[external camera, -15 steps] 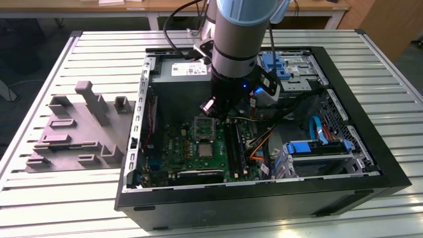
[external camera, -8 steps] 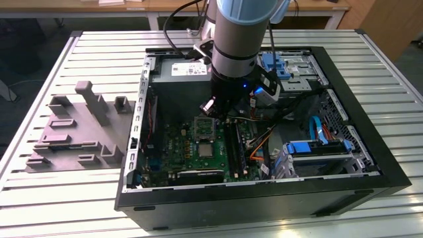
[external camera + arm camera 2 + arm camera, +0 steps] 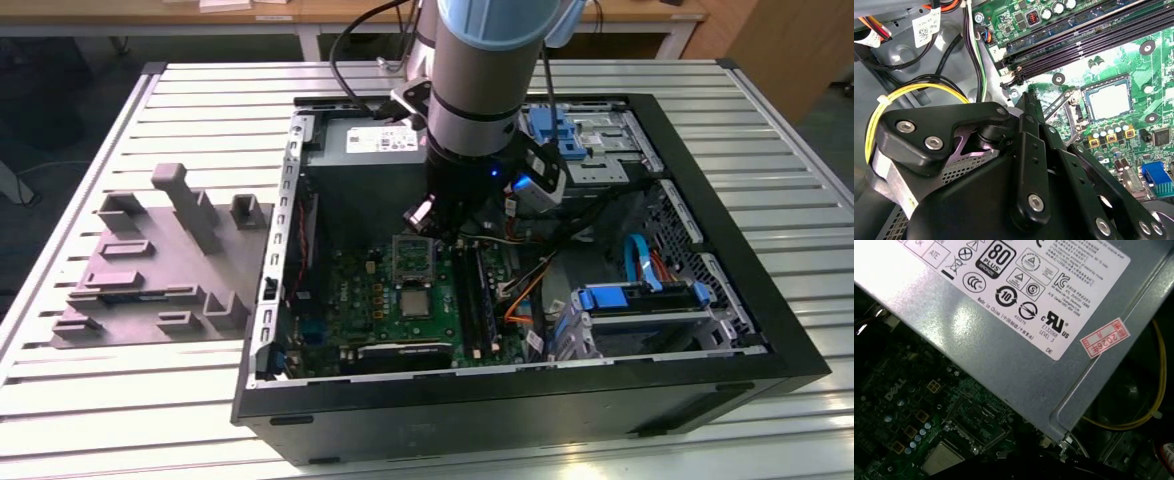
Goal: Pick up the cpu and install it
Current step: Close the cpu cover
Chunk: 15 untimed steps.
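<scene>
One small square cpu point(image 3: 1109, 100) is sitting flat in the black-framed socket point(image 3: 1085, 102) on the green circuit board point(image 3: 1019, 20), inside the open computer case point(image 3: 781, 330) on the slatted desk point(image 3: 134, 400). The pincer point(image 3: 1027, 97) is hovering above the board, near the socket but not touching the chip. It is together, with nothing held in it.

By my reckoning the chip is going to handle light, rigid and thin, with a smooth, matte, pale metal top that looks slippery. Its underside is likely delicate, so two opposite edges seem the place to pinch, gently and level.

Around it, shiny capacitors and long dark slots point(image 3: 1094, 37) are crowding in, and the brushed grey metal box point(image 3: 1004, 355) with its white label is looming close.
</scene>
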{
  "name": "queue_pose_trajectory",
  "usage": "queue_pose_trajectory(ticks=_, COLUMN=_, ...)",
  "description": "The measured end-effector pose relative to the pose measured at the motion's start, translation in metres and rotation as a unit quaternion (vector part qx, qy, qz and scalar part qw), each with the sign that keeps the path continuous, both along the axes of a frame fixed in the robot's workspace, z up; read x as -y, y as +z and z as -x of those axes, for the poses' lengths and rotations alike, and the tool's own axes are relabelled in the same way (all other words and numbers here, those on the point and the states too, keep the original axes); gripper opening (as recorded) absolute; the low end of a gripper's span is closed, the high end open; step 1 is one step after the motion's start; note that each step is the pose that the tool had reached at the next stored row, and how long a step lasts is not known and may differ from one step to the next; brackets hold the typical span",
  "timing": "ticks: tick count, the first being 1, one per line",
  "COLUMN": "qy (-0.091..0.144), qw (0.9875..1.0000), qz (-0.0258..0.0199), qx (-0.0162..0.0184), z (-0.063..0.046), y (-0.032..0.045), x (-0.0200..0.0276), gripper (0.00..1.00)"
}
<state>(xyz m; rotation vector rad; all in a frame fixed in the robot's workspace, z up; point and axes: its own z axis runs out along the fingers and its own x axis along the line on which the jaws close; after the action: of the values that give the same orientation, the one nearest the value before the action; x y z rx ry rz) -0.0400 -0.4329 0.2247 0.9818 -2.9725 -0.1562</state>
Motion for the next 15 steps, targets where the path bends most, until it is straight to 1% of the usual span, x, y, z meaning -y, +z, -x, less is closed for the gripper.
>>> queue_pose_trajectory(ticks=2, qy=0.0, qw=1.0, qz=0.0013, qx=0.0, z=0.0, y=-0.0001, x=-0.0001, gripper=0.11)
queue_pose_trajectory(ticks=4, qy=0.001, qw=1.0, qz=0.004, qx=0.0, z=0.0, y=0.0, x=0.0, gripper=0.11)
queue_pose_trajectory(ticks=5, qy=0.001, qw=1.0, qz=0.0056, qx=0.0, z=0.0, y=0.0, x=0.0, gripper=0.11)
queue_pose_trajectory(ticks=7, qy=0.003, qw=0.9999, qz=0.0103, qx=0.0, z=0.0, y=0.0001, x=0.0, gripper=0.11)
queue_pose_trajectory(ticks=8, qy=0.003, qw=0.9999, qz=0.0116, qx=0.0, z=0.0, y=0.0002, x=0.0, gripper=0.11)
queue_pose_trajectory(ticks=11, qy=0.006, qw=0.9999, qz=0.0132, qx=0.0, z=0.0001, y=0.0012, x=0.0, gripper=0.11)
queue_pose_trajectory(ticks=15, qy=0.011, qw=0.9999, qz=0.0135, qx=0.0001, z=0.0003, y=0.0035, x=0.0, gripper=0.11)
